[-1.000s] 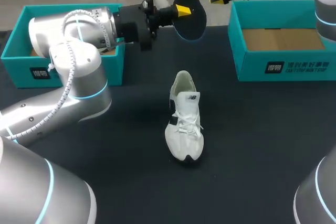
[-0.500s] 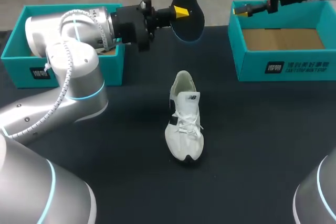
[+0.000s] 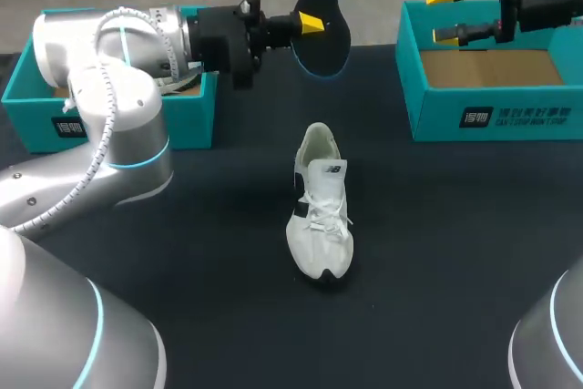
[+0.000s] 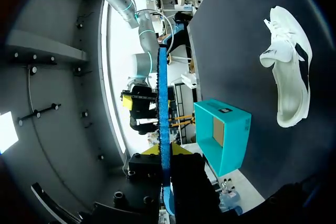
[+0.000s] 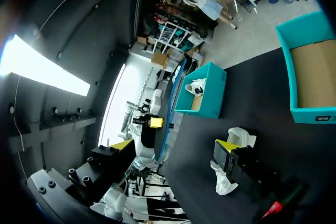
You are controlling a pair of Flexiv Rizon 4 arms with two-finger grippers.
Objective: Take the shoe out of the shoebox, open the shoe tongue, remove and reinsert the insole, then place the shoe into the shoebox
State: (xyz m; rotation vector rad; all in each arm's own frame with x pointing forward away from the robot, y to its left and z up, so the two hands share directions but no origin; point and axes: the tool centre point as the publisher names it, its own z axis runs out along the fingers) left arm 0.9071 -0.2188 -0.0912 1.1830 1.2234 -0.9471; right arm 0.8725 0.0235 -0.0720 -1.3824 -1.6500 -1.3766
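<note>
A white shoe [image 3: 319, 205] lies on its sole in the middle of the black table, toe towards me. My left gripper [image 3: 312, 21] is shut on the black insole [image 3: 326, 41], held on edge in the air above the table's far edge. In the left wrist view the insole [image 4: 163, 124] shows edge-on as a blue strip between the gripper's [image 4: 163, 151] yellow tips, with the shoe [image 4: 290, 80] off to one side. My right gripper [image 3: 444, 14] hangs open and holds nothing, above the left side of the right shoebox [image 3: 492, 114]. From the right wrist the shoe [image 5: 239, 136] is partly behind a finger.
A second teal shoebox [image 3: 36, 129] with another white shoe inside stands at the far left, behind my left arm. The right shoebox shows a bare cardboard floor [image 5: 311, 80]. Dark table [image 3: 455, 252] surrounds the shoe on all sides.
My right gripper has pulled away to the right from the insole, opened wider and now hangs over the right shoebox. The left gripper keeps the insole almost where it was.
</note>
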